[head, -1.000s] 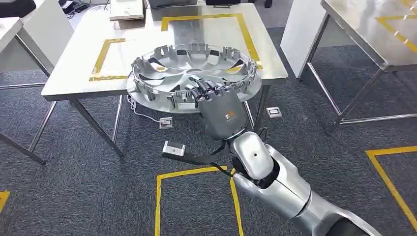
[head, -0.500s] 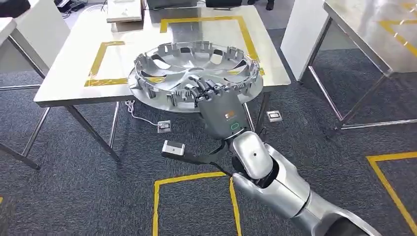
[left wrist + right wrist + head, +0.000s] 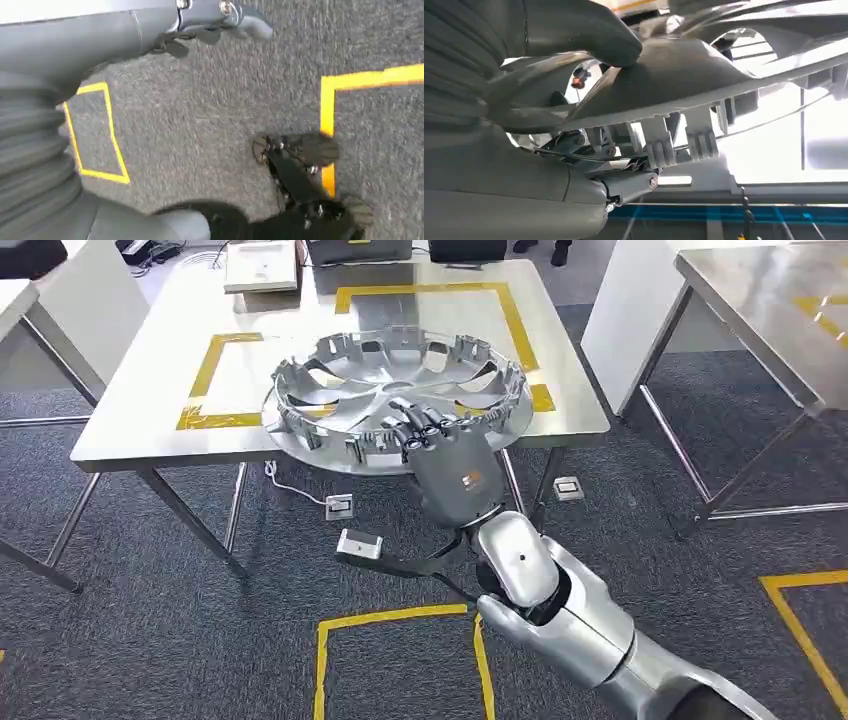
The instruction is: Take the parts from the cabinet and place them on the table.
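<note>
Grey carpet floor (image 3: 150,570) with yellow tape squares; white steel-legged table (image 3: 130,430) ahead of us carries two yellow-tape outlines. Our right hand (image 3: 445,455) grips the near rim of the wheel cover (image 3: 395,390), fingers curled over the edge and thumb pressed on a spoke, as the right wrist view shows. The wheel cover hangs over the table's near edge, far half above the tabletop, near part past the edge, lying inner face up, partly over both taped outlines. Whether it touches the table we cannot tell.

Our left hand (image 3: 220,15) hangs over the carpet; fingers look loosely extended and hold nothing we can see.

Step in hand, we judge: setting the cover down. We'd push it further in so its centre sits well past the table edge, keep it level, lower until the rim bears fully, then release. Letting go early risks a tip-off.

Cover is silver moulded plastic, round, curved spokes, ring of clip tabs standing on the rim; smooth and slippery-looking.
</note>
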`<state>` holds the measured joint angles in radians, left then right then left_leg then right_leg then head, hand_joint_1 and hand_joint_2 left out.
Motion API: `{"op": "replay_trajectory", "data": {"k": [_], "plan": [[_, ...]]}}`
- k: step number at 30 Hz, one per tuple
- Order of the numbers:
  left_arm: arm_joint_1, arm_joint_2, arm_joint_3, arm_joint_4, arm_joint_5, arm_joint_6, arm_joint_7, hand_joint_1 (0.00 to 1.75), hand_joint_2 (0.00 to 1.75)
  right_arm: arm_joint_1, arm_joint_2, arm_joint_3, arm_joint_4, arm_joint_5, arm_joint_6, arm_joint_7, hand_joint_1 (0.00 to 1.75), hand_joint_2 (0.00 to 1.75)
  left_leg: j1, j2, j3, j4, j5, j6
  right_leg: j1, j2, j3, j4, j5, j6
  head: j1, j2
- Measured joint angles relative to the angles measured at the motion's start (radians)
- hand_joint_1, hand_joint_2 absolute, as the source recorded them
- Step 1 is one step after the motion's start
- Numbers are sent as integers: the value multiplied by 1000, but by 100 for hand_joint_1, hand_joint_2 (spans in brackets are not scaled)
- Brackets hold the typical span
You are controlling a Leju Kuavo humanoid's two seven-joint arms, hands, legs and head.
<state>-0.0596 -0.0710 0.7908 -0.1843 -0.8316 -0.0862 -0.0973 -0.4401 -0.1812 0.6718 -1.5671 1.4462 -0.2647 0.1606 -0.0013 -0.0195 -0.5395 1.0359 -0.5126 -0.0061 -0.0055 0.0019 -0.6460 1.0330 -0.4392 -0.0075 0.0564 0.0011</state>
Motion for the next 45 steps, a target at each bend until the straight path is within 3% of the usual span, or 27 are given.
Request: {"op": "replay_trajectory", "data": {"k": [1,3,6,7,9,11,12,13,16,18,19,22,23,24,27,28,30,33,34,36,37,38,39,40,42,44,45], "plan": [[0,0,0,0,-2,0,0,0,175,6,-3,-3,-2,-1,0,4,175,175,0,0,6,-1,-5,-5,-2,1,14,-2,-1,-4,0,0],[-2,-1,0,0,-7,0,-2,0,175,14,-8,-15,-6,-2,-2,6,175,175,3,8,-33,74,-7,-12,-5,-1,37,-10,-10,-18,-4,0],[-6,-5,0,0,-16,0,0,0,175,22,-10,-21,-14,3,-4,7,175,175,9,10,-171,282,-87,-24,-5,0,60,-10,-33,-23,-3,0],[-5,-5,0,0,-19,0,2,0,175,26,-11,-22,-16,6,-3,12,175,175,9,11,-199,308,-98,-26,-5,1,72,-10,-42,-22,-3,0],[-6,-5,0,0,-20,0,3,0,175,36,-14,-23,-19,6,0,18,175,175,11,12,-195,241,-46,-25,-7,3,99,-10,-62,-18,-3,0],[-6,-5,0,0,-21,0,3,0,175,41,-16,-26,-19,6,0,18,175,175,11,16,-142,74,73,-20,-9,2,130,-10,-85,-11,-3,0],[-4,-5,0,1,-21,0,4,0,175,41,-18,-28,-19,6,0,17,175,175,11,19,-134,12,120,-17,-7,3,137,-6,-94,-5,-5,0],[-8,-5,0,2,-22,0,5,0,175,41,-18,-30,-20,7,-1,16,175,175,6,21,-134,13,77,-6,-5,6,137,-3,-104,3,-11,0],[-8,-8,0,2,-22,0,5,0,175,41,-21,-39,-24,6,-2,17,175,175,6,18,-120,13,85,17,-3,5,150,-1,-111,22,-6,0],[-11,-10,0,2,-22,0,5,0,175,41,-24,-40,-25,5,-2,18,175,175,9,15,-100,6,80,31,-7,2,116,62,-113,28,-4,0],[-12,-9,0,1,-23,0,5,0,175,40,-26,-40,-25,6,-2,17,175,175,9,14,-96,5,75,36,-6,2,74,128,-128,31,-4,0],[-15,-9,0,0,-24,0,6,0,175,42,-29,-40,-25,7,-3,16,175,175,3,11,-80,6,54,42,-5,2,-59,300,-214,35,-4,0],[-15,-9,0,0,-24,0,7,0,175,45,-29,-40,-25,7,-3,16,175,175,1,9,-68,6,45,42,-5,2,-77,297,-207,34,-4,0],[-14,-9,0,0,-24,0,9,0,175,48,-29,-40,-25,7,-2,16,175,175,0,7,-54,6,36,42,-4,2,-74,254,-172,29,-4,0],[-14,-14,0,0,-28,1,10,0,175,41,-33,-40,-24,7,-1,9,175,175,-4,4,-27,4,8,36,7,2,-14,26,17,3,-4,0],[-16,-16,0,2,-29,0,12,0,175,36,-34,-41,-24,6,-2,3,175,175,-8,2,-17,11,1,29,15,2,-18,14,-14,2,-8,0],[-21,-16,0,1,-30,1,13,0,175,29,-34,-40,-24,2,2,-3,175,175,-8,1,-10,15,-4,17,15,2,-7,5,2,-4,-5,0],[-21,-14,0,0,-30,1,13,0,175,24,-36,-40,-24,-8,9,-4,175,175,-8,4,-18,49,-9,3,3,-1,30,-7,-4,-18,-6,0],[-22,-15,0,1,-30,1,13,0,175,19,-36,-40,-23,-11,10,-5,175,175,-7,6,-52,108,-17,-2,2,-1,36,-8,-9,-25,-9,0],[-24,-15,0,1,-30,1,13,0,175,16,-36,-39,-21,-11,10,-12,175,175,2,8,-146,245,-72,-14,1,-1,46,-7,-21,-26,-8,0],[-23,-15,0,1,-30,1,13,0,175,16,-36,-39,-18,-11,10,-14,175,175,4,10,-184,290,-101,-17,1,0,53,-7,-29,-25,-9,0],[-21,-14,0,0,-30,1,13,0,175,16,-36,-38,-16,-13,10,-14,175,175,6,10,-201,296,-105,-21,0,1,63,-7,-36,-24,-9,0],[-20,-14,0,0,-29,1,13,0,175,16,-36,-37,-13,-14,11,-14,175,175,6,11,-200,266,-85,-22,-1,1,75,-7,-45,-22,-9,0],[-19,-13,0,0,-29,1,13,0,175,16,-36,-36,-9,-16,12,-14,175,175,7,12,-183,202,-39,-21,-3,1,88,-7,-55,-19,-9,0],[-17,-11,0,0,-27,1,13,0,175,12,-32,-35,-7,-20,15,-16,175,175,10,17,-130,35,92,-21,-5,0,109,-5,-74,-10,-9,0],[-17,-11,0,1,-24,1,13,0,175,-3,-26,-31,-2,-23,21,-18,175,175,6,20,-121,12,85,0,0,4,109,-1,-85,1,-10,0],[-17,-11,0,1,-22,1,12,0,175,-9,-24,-28,1,-26,28,-18,175,175,4,18,-124,14,99,5,1,4,110,-2,-90,9,-10,0]]}}
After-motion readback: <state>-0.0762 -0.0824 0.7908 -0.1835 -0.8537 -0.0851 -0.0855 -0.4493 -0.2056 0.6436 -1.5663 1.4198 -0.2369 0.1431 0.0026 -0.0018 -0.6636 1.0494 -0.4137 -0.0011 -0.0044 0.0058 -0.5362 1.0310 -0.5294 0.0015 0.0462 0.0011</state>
